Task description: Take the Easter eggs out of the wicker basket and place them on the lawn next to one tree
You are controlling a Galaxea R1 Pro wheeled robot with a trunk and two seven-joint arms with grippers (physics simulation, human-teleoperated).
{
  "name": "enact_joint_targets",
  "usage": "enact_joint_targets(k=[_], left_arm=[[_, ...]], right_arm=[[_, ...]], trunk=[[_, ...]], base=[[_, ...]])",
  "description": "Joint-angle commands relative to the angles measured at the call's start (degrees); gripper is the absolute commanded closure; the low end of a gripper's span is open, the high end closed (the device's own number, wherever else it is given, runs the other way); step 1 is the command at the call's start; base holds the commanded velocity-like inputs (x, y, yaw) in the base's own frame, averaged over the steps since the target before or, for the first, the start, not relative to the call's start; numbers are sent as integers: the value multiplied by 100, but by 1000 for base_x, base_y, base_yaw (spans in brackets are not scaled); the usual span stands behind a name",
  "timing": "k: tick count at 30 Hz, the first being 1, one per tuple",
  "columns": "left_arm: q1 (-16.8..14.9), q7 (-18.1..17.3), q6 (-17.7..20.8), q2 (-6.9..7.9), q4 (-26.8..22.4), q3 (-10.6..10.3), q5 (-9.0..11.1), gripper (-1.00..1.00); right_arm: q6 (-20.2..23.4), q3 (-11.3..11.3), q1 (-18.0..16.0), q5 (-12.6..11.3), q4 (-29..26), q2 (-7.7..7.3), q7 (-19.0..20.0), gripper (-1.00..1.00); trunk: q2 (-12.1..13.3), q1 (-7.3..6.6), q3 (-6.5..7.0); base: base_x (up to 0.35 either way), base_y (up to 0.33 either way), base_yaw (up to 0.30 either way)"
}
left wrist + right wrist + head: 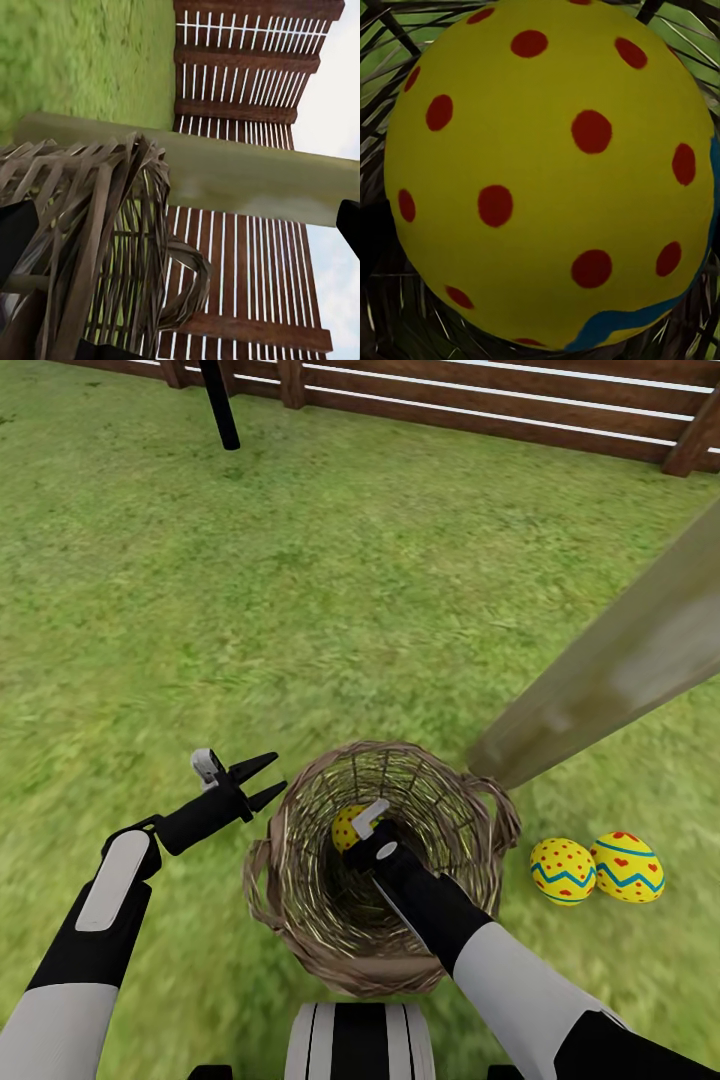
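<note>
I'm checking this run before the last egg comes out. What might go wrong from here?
The right gripper is deep in the wicker basket, close to the last egg; the round egg could slip aside rather than be caught. Lifting may snag the open weave and tip the basket, since the left gripper hovers beside the rim, open, not holding it. A tipped basket might knock the two eggs by the tree.

basket (300, 920) is rough open-weave brown wicker, eggs (563, 870) look smooth painted matt yellow, fence (500, 400) is brown wooden slats, tree trunk (620, 660) is smooth pale and mottled, lawn (300, 610) is patchy grass.
</note>
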Motion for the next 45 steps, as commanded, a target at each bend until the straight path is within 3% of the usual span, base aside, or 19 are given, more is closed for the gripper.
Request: enact_joint_targets(k=[1,2,3,19,38,45], left_arm=[[-4,-35,25,-2,4,6,-28,-100],[-4,-35,25,-2,4,6,-27,-100],[-4,-36,25,-2,4,6,-27,-100],[-4,-40,20,-8,13,6,-26,-100],[-4,1,21,-19,-4,10,-15,-100],[-4,-26,19,-11,0,14,-9,-100]], right_arm=[[25,21,0,-36,72,0,-11,-100],[25,21,0,-36,75,0,-19,-100],[25,21,0,-36,78,0,-26,100],[25,13,0,-42,81,0,-31,100],[34,12,9,-97,133,0,-16,100],[34,12,17,-97,134,0,-16,100]], trunk=[[0,1,-4],[0,1,-4],[0,1,-4],[0,1,-4],[13,-24,218],[13,-24,218]], base=[[0,0,0],[0,0,0],[0,0,0],[0,0,0],[-23,0,0],[-113,0,0]])
